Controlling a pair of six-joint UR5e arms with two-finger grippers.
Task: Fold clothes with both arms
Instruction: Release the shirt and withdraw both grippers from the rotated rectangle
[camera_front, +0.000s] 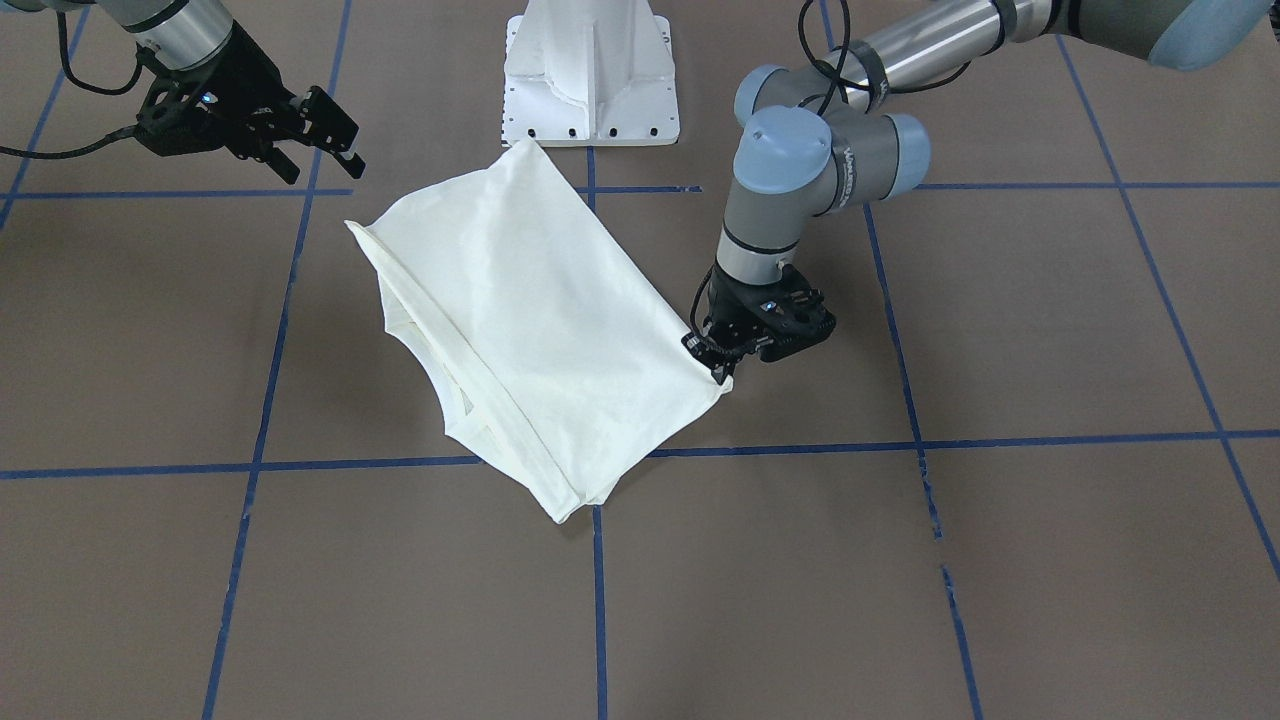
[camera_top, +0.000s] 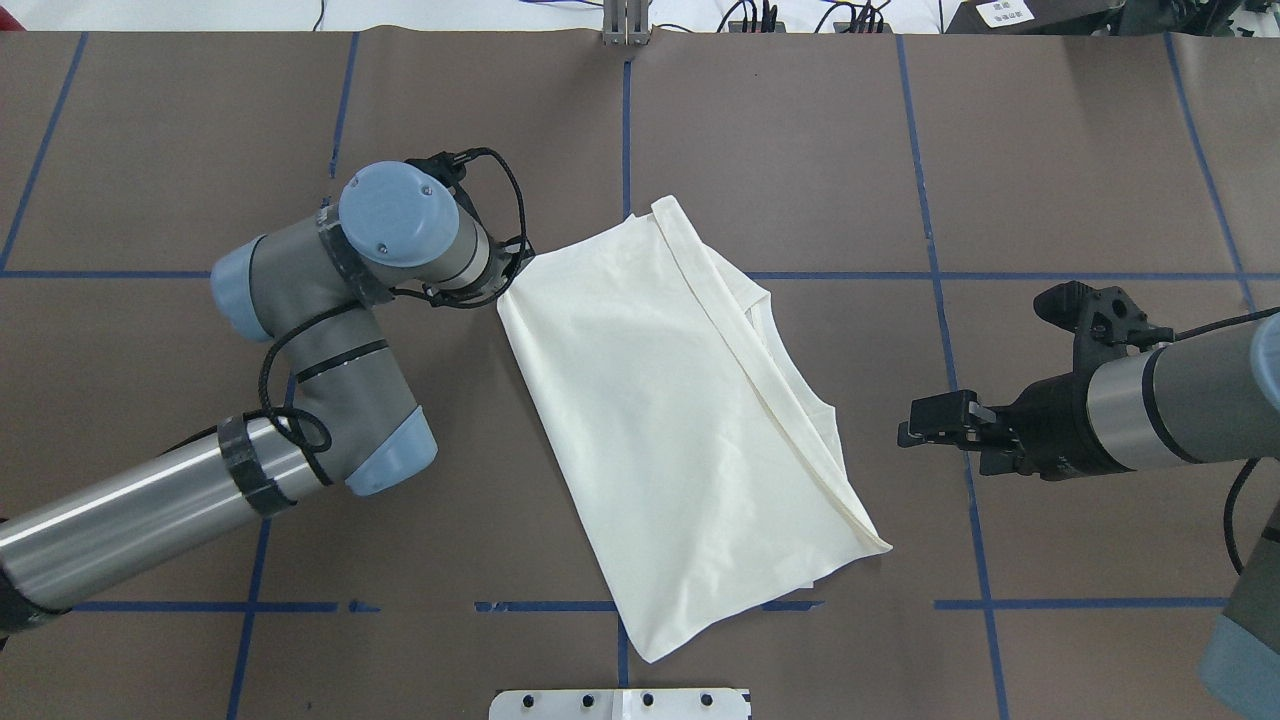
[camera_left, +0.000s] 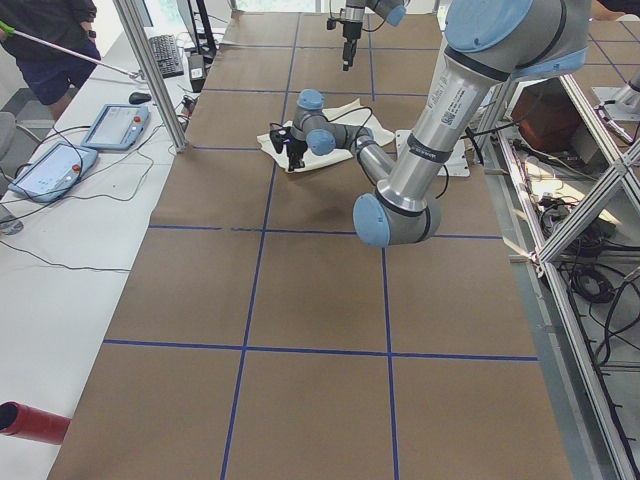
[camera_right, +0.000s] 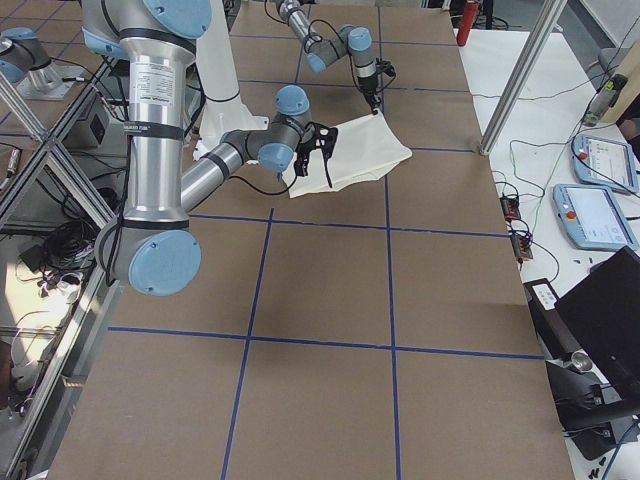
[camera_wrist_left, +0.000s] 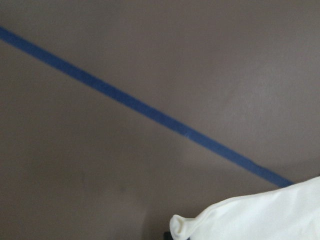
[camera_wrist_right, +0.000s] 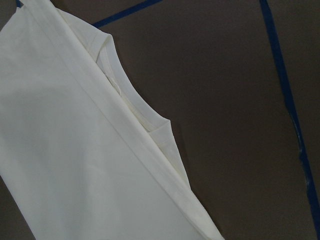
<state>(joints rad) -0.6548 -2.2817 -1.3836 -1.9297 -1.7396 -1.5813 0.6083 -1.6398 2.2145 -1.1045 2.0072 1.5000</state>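
Folded T-shirt (camera_front: 540, 320) plain side up; left gripper (camera_front: 722, 372) pinching its corner; right gripper (camera_front: 320, 160) spread, well apart

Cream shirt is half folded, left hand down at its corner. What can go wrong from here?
1. The left hand sits on just the corner tip of the folded cream fabric T-shirt, and it grips. A shallow pinch may slip or catch only the top layer.
2. The right hand hangs open, off the cloth, so a one-sided pull would likely drag or skew the whole fold.
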